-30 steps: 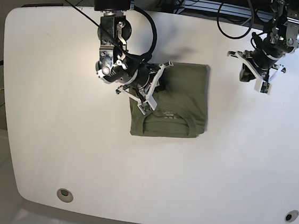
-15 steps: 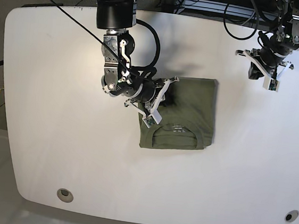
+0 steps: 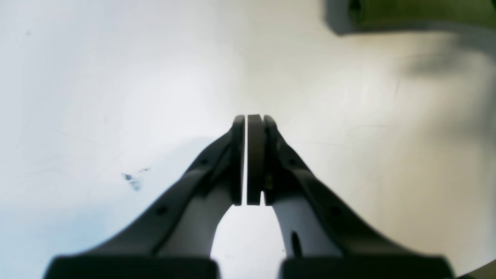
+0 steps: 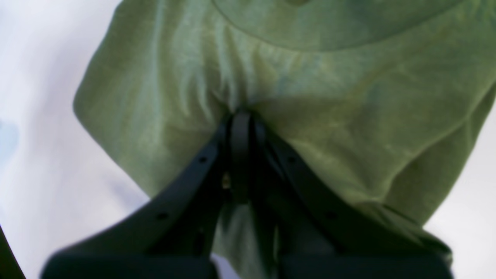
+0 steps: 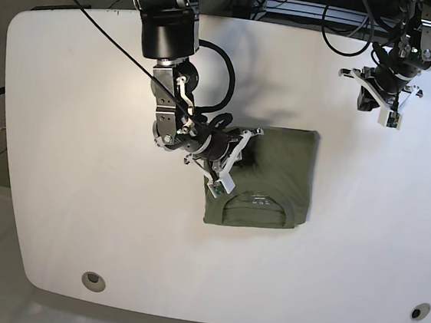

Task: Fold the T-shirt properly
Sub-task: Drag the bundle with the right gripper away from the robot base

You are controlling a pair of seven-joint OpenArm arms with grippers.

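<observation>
On the white rounded counter [image 5: 58, 191] the folded olive-green cotton T-shirt [image 5: 277, 164] is lain mid-surface, its left edge pinched by the right claw [image 5: 231, 159], while the left claw [image 5: 382, 100], pressed together empty, is held far right.

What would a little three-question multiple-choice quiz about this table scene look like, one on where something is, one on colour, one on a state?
1. Where is the left gripper?
A. On the shirt
B. Over bare table, apart from the shirt
C. Off past the table's edge

2. What colour is the T-shirt?
A. Olive green
B. Red
C. White

3. How is the right gripper?
A. Wide open above the shirt
B. Shut on the cloth
C. Holding a bottle

Answers:
1 B: the base view shows it near the far edge, clear of the cloth.
2 A: both the base and right wrist views show green cloth.
3 B: the right wrist view shows the fingers together with fabric puckered at their tips.
</observation>
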